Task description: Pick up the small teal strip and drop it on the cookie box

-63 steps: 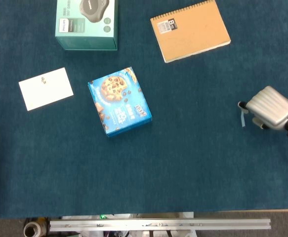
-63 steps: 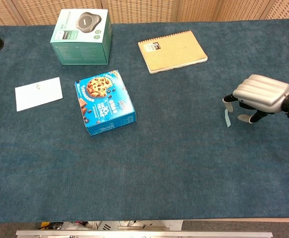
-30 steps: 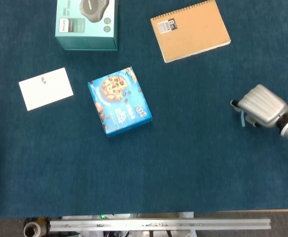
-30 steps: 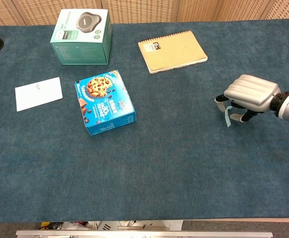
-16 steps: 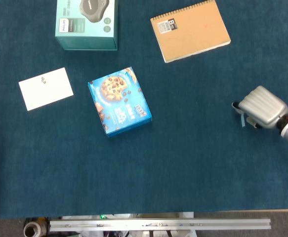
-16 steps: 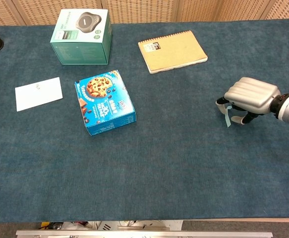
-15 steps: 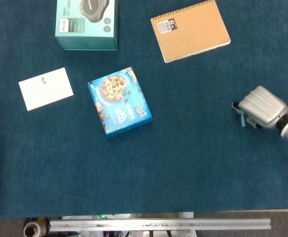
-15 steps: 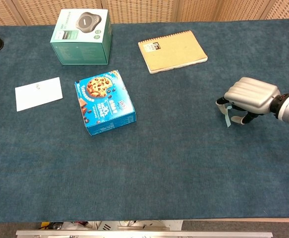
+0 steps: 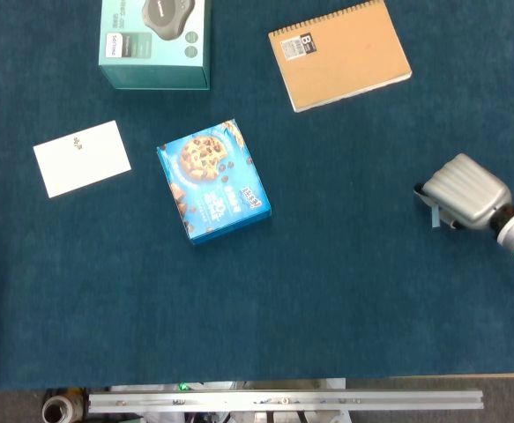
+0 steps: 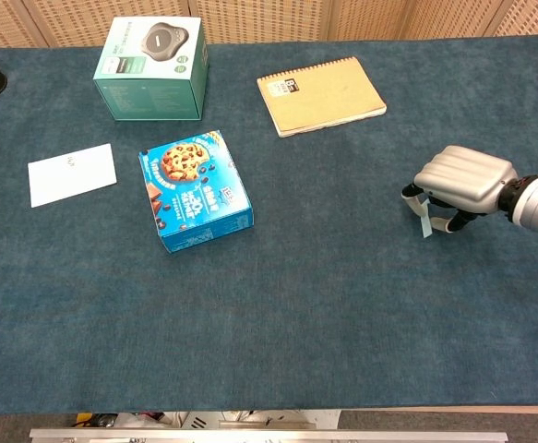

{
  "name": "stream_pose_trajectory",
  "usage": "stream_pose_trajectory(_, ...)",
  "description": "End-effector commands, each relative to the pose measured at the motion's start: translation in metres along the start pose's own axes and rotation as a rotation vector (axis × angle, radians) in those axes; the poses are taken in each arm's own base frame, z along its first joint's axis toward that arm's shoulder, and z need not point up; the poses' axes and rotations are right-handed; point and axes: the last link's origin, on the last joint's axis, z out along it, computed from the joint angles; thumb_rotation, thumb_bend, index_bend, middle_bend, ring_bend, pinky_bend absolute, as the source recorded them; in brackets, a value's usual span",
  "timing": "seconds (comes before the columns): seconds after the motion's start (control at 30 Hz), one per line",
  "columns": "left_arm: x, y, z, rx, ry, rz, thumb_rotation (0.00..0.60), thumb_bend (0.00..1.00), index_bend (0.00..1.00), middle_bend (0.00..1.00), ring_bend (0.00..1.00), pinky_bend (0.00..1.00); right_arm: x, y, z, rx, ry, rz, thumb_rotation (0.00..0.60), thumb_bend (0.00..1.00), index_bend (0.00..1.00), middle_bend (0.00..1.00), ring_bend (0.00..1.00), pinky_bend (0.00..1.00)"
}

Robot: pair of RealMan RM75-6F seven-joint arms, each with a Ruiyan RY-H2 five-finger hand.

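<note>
The cookie box lies left of centre on the surface, well apart from the right hand at the right edge. The carry is best made high and level. The small teal strip lies between the curled fingers, still on the surface.
</note>
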Motion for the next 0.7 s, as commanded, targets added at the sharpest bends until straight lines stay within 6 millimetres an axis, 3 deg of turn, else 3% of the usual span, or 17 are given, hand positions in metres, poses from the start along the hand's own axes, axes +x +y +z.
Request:
stream_pose_trajectory(0.03, 0.0, 0.0, 0.0, 0.001, 0.001, -0.001, 0.6, 0.34, 0.12, 0.22, 0.18, 0.25, 0.0, 0.0, 0.001, -0.001, -0.001, -0.001, 0.6, 0.3, 0.57, 1.0, 1.0, 1.0)
stream_pose_trajectory(0.57, 0.0, -0.005, 0.0, 0.008, 0.005, -0.007, 0.6, 0.34, 0.12, 0.22, 0.18, 0.25, 0.009, -0.002, 0.005, -0.011, 0.012, 0.008, 0.6, 0.4, 0.6, 1.0, 1.0, 1.0)
stream_pose_trajectory(0.7, 0.001, -0.004, 0.001, 0.002, 0.009, -0.006, 0.6, 0.35, 0.12, 0.22, 0.18, 0.25, 0.023, -0.004, 0.005, -0.026, 0.041, 0.138, 0.6, 0.4, 0.6, 1.0, 1.0, 1.0)
